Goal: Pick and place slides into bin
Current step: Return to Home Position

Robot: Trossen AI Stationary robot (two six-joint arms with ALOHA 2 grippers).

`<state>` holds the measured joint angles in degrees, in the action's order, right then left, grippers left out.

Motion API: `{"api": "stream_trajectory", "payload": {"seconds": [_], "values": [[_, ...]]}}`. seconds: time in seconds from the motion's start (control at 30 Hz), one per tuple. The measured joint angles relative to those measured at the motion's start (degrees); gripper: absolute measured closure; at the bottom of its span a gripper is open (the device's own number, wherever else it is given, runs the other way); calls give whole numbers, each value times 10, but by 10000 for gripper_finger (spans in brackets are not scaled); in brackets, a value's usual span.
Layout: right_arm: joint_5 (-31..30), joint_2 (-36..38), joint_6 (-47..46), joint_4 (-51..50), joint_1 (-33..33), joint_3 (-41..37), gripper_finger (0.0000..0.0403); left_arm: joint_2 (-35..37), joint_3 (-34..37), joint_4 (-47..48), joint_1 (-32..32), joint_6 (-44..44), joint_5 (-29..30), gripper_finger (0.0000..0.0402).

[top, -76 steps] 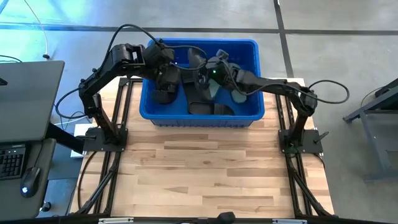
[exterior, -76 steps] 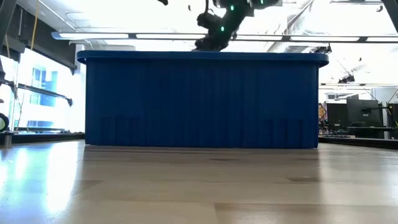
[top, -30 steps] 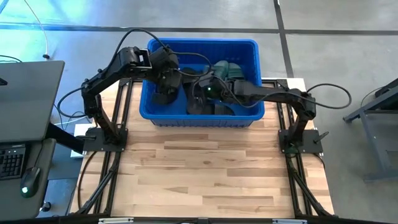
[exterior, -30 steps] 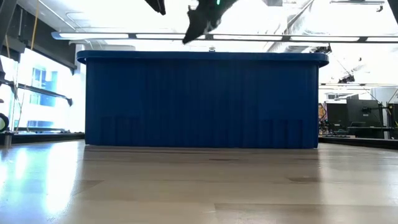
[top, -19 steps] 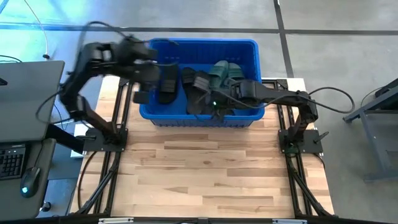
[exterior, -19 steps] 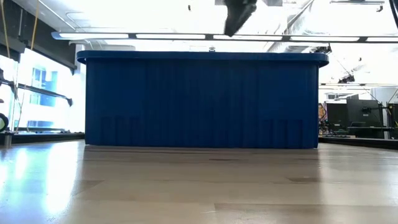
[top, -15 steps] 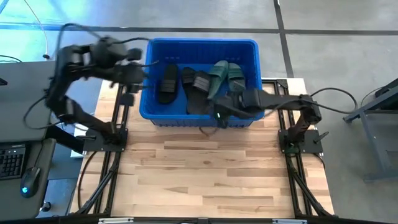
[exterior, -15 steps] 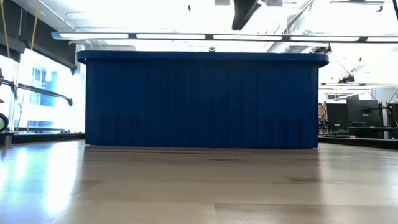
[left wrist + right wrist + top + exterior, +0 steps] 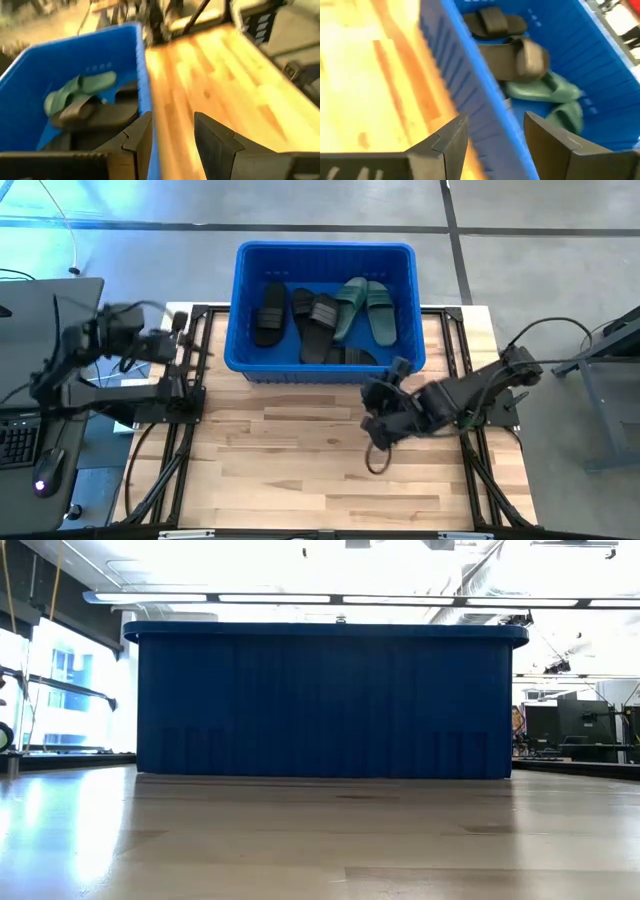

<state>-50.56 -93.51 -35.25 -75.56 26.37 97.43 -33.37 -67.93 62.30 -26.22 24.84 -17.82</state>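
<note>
Placing looks done: every slide in view lies inside the bin, two green plus overlapping black ones, so the full count is unsure. By my reading only parking the arms is left. Right gripper: fingers well apart, nothing held, bin wall just ahead of the tips. Left gripper: likewise spread and empty, near the table's left edge, bin ahead. Table: pale wood planks, glossy seen low. Room: grey concrete floor, strip lights overhead, desk with keyboard beyond the left gripper.
</note>
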Motion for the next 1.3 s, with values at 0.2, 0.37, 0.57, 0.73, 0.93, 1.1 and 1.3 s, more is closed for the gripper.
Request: {"api": "stream_trajectory", "payload": {"seconds": [0.2,0.37,0.57,0.73,0.93,1.1,1.3], "values": [[-7,70,-33,85,43,-105,224,170,207,-131,0,-55,-58,273],[-18,155,-39,123,50,-189,224,272,341,-232,0,-87,-67,273],[-25,274,-43,243,63,-347,224,321,418,-356,0,-130,-90,273],[3,352,17,411,76,-500,224,321,418,-326,0,-105,-148,273],[66,433,106,604,74,-645,224,321,418,-306,0,-107,-106,273],[133,478,49,643,74,-715,224,321,418,-303,0,-106,-96,273],[130,503,-53,651,74,-751,226,321,418,-292,0,-97,-80,273]]}}
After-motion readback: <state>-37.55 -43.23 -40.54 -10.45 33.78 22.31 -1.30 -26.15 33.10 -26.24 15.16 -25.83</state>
